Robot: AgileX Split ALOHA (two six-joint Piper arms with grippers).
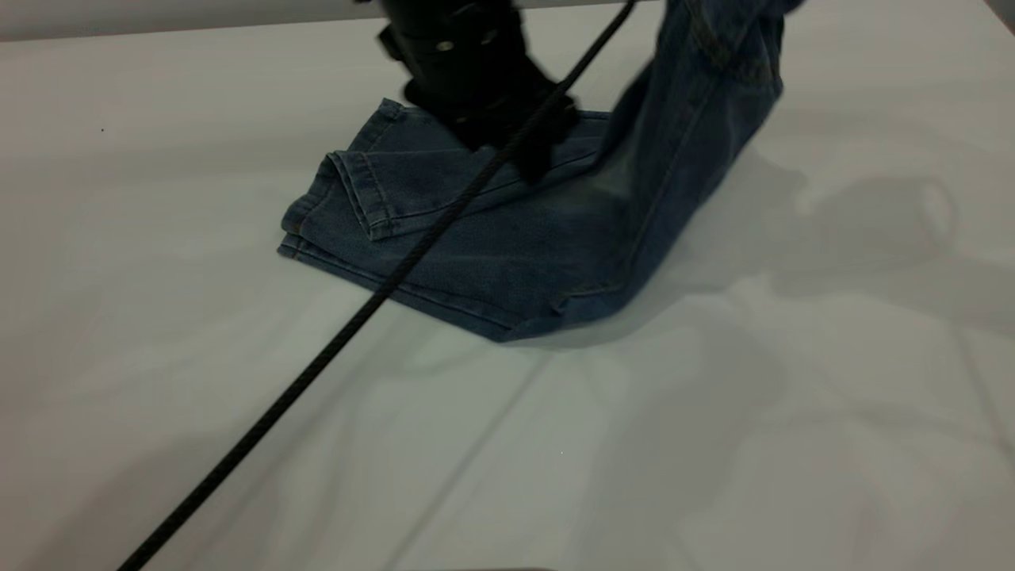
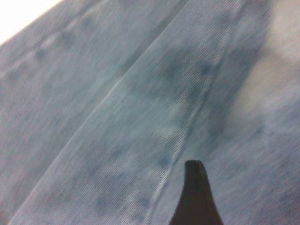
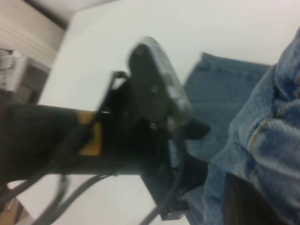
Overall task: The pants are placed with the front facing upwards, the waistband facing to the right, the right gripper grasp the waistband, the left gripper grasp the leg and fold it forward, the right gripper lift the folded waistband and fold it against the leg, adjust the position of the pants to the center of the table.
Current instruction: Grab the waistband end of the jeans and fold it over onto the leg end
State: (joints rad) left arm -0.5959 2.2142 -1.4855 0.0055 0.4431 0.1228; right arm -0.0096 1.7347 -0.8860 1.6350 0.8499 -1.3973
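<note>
Denim pants [image 1: 507, 246] lie under left claw [image 1: 515, 147], waistband end raised.

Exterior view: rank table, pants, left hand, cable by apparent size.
1. table
2. pants
3. left hand and cable: unsure. The cable is long but thin and near the camera, and the hand is cropped at the top.

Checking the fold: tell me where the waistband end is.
Exterior view: the pants' waistband end hangs lifted at upper right, right of the left gripper pressing the legs.
</note>
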